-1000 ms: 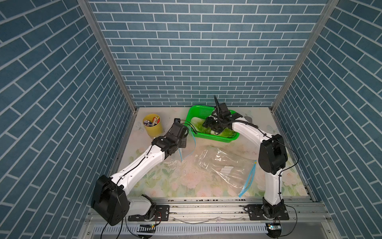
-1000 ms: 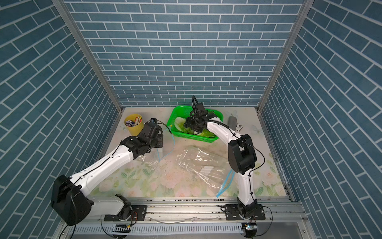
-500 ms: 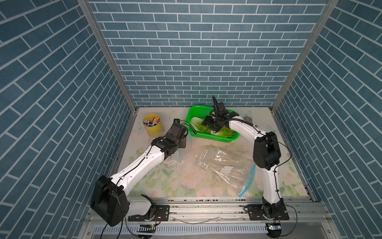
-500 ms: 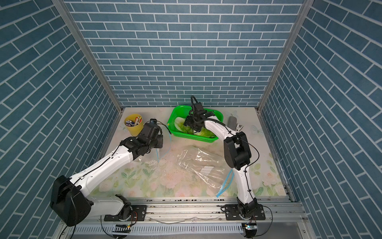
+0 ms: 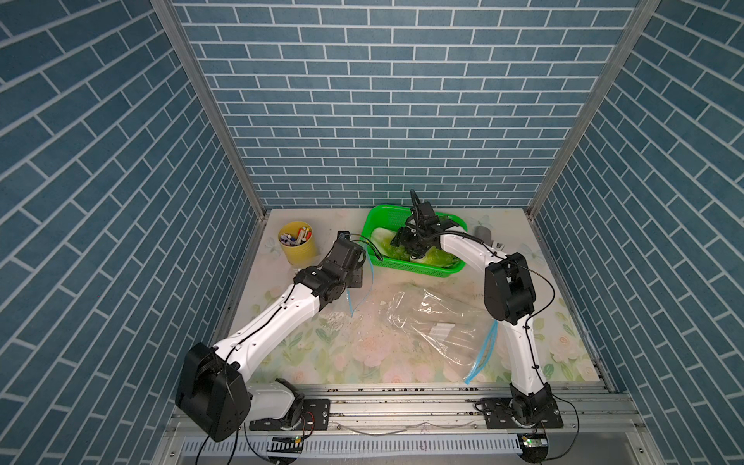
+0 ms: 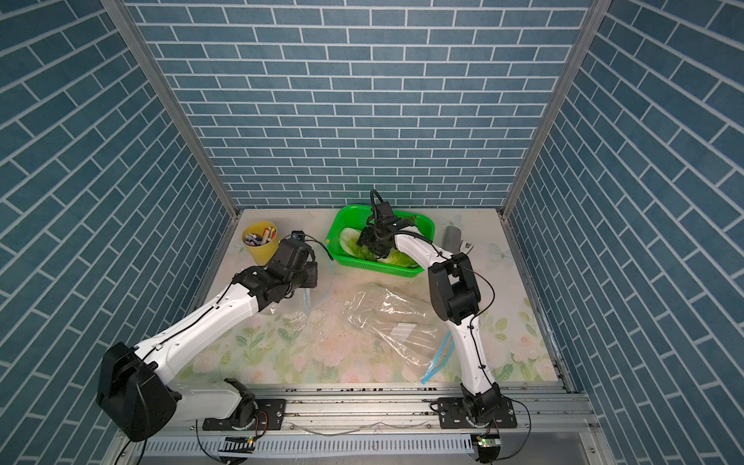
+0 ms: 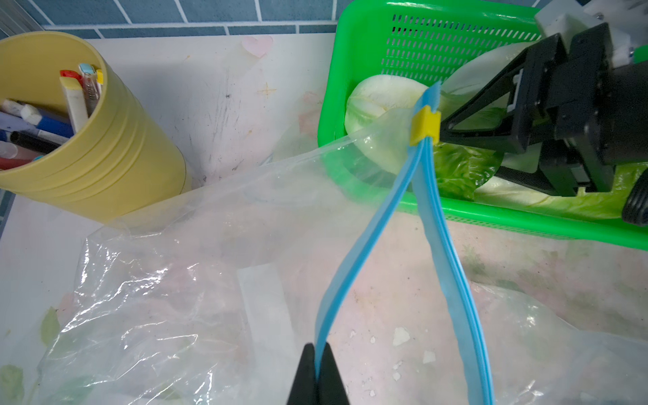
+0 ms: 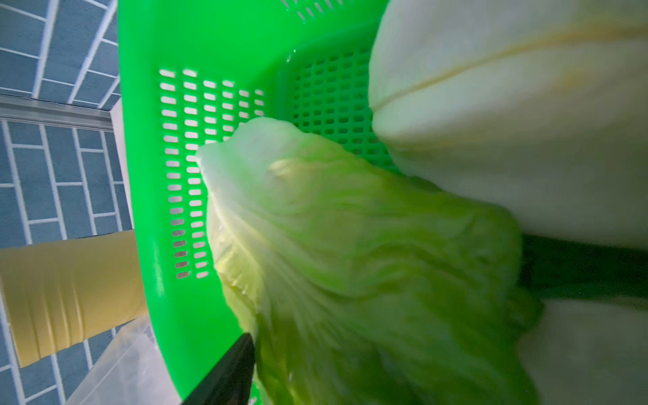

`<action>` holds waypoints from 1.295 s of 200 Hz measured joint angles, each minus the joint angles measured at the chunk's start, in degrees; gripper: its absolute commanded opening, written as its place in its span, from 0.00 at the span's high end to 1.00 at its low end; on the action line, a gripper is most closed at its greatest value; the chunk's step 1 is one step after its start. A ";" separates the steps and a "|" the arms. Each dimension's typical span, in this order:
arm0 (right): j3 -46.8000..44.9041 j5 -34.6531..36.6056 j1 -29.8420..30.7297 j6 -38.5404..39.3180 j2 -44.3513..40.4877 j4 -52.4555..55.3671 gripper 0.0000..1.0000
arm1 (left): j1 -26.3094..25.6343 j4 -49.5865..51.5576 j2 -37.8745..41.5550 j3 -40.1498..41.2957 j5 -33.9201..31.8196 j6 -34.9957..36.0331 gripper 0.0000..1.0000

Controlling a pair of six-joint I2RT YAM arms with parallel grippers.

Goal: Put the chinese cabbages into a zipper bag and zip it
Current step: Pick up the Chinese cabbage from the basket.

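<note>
On the table [image 5: 322,354], I am propping the zipper bag [image 5: 435,318] open toward the green basket [image 5: 378,217] where the chinese cabbages [image 5: 437,257] are lying, left pincer [image 7: 317,371] pinching its blue strip [image 7: 354,266], right pincer [image 5: 410,249] straddling one, whether gripping I cannot tell.

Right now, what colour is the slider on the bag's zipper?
Yellow slider on a blue zipper track; shows best in the left wrist view.

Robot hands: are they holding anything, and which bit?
The left gripper pinches the blue zipper strip of the bag. The right gripper straddles a cabbage in the basket; a firm grip cannot be told.
</note>
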State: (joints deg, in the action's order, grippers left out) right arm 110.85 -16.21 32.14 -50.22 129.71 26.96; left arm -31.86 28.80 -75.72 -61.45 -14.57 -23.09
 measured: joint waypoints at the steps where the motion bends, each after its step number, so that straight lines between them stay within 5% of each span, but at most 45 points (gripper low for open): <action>1: 0.00 -0.07 0.00 0.04 0.00 -0.11 0.38 | 0.00 0.00 0.00 0.00 0.04 -0.02 1.00; 112: 0.00 -3.41 -1.29 -0.42 0.17 -9.22 0.93 | 0.00 0.02 -0.02 -0.02 0.74 -0.35 1.00; 185: -1.84 -5.55 -1.36 0.76 -0.87 -12.96 1.00 | 0.02 0.61 1.14 -0.02 0.74 -0.44 1.00; 259: -9.75 -8.31 -1.38 2.71 -12.55 -21.11 1.00 | 0.13 0.90 3.04 -0.02 1.64 -0.42 1.00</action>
State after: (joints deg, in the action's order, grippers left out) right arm 101.10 -24.51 30.76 -47.51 117.16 5.85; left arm -31.73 29.69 -72.69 -61.47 -12.93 -23.51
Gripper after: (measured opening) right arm 0.069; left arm 0.049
